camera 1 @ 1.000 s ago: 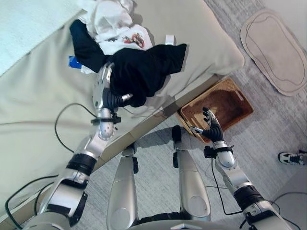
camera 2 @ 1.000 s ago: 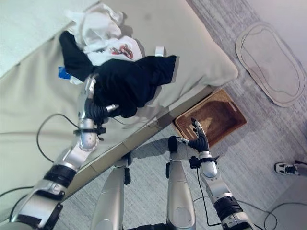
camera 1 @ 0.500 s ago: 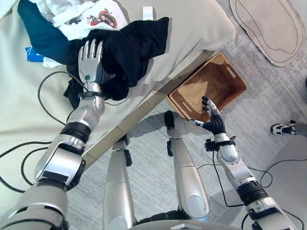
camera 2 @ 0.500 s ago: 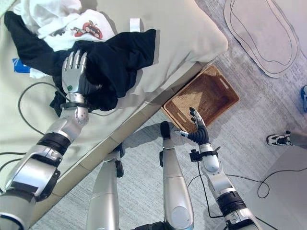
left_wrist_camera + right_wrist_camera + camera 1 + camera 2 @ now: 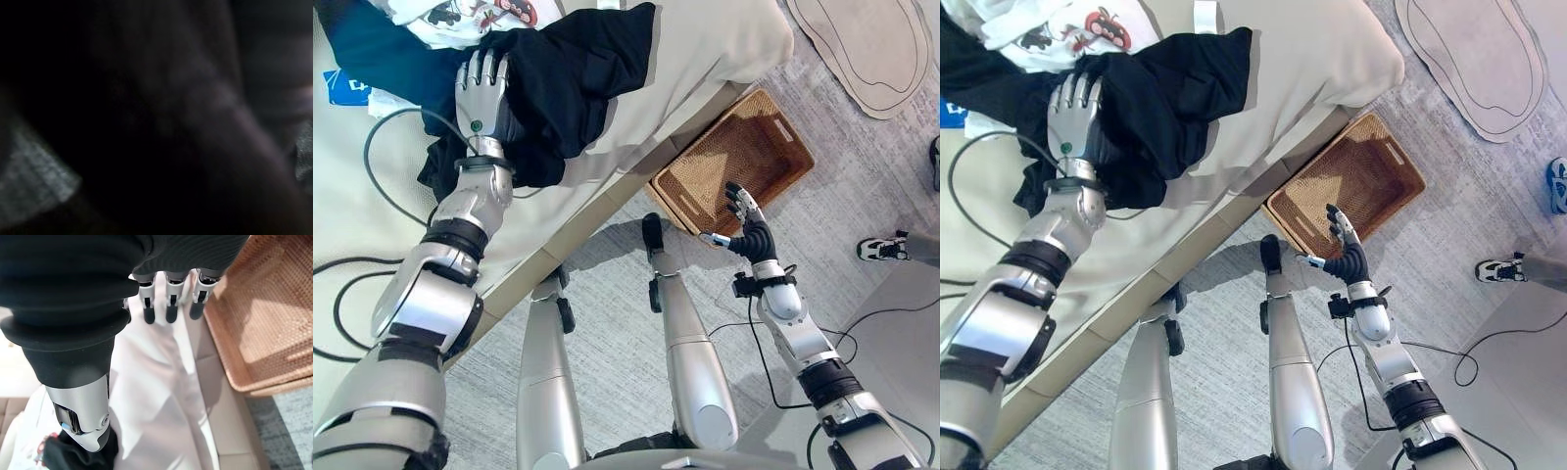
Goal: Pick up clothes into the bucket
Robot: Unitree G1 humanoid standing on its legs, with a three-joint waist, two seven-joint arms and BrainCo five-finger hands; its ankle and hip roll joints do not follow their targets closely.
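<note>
A black garment (image 5: 573, 73) lies bunched on the bed beside a dark teal one (image 5: 372, 49) and a white printed one (image 5: 450, 10). My left hand (image 5: 481, 93) rests flat on the black garment with its fingers straight, and the cloth folds over its thumb side. Dark cloth covers the left wrist view. A brown wicker basket (image 5: 734, 162) stands on the floor by the bed's corner. Just in front of the basket's near corner, my right hand (image 5: 749, 235) hovers open and holds nothing; its fingers (image 5: 168, 308) point toward the bed sheet (image 5: 161, 382) next to the basket (image 5: 264, 323).
The bed's edge (image 5: 607, 201) runs diagonally between the clothes and the basket. A light oval rug (image 5: 867, 49) lies on the grey carpet beyond the basket. A person's shoes (image 5: 881, 250) stand at the right.
The camera has shifted. My left hand has turned and come down on the black garment, its fingers still straight. The right hand keeps its place by the basket.
</note>
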